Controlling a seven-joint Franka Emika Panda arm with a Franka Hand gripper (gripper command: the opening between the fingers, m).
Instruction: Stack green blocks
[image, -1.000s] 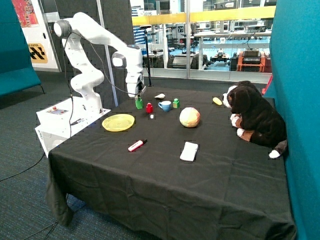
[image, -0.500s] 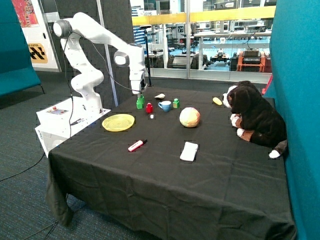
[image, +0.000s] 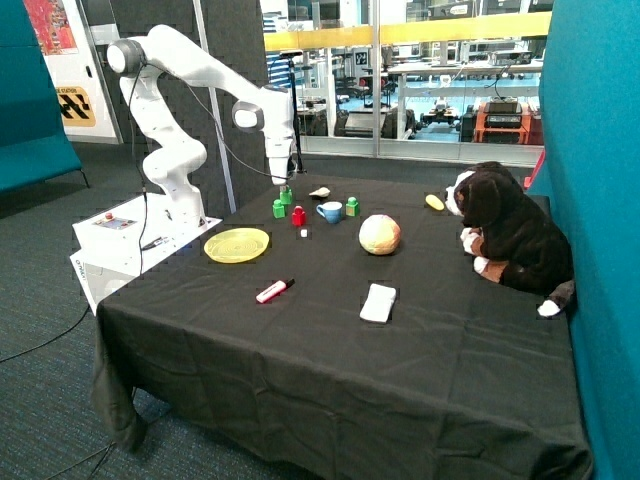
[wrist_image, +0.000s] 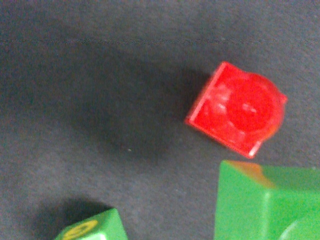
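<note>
My gripper (image: 285, 188) is shut on a green block (image: 286, 196) and holds it a little above the black cloth, up and back from a second green block (image: 278, 209) that stands on the table. In the wrist view the held block (wrist_image: 270, 205) fills one corner, the second green block (wrist_image: 92, 227) shows only a corner, and the red block (wrist_image: 237, 110) shows above the held block. The red block (image: 298, 216) stands beside the blue cup (image: 329, 211). A third green block (image: 352, 206) stands on the cup's other side.
A yellow plate (image: 237, 244) lies near the robot's base. A round yellowish ball (image: 379, 234), a red marker (image: 272, 291) and a white flat object (image: 378, 302) lie mid-table. A plush dog (image: 510, 235) sits at the far side by the teal wall.
My gripper has moved toward the table's back with one green block in it. The other green block stays on the cloth where both were together.
</note>
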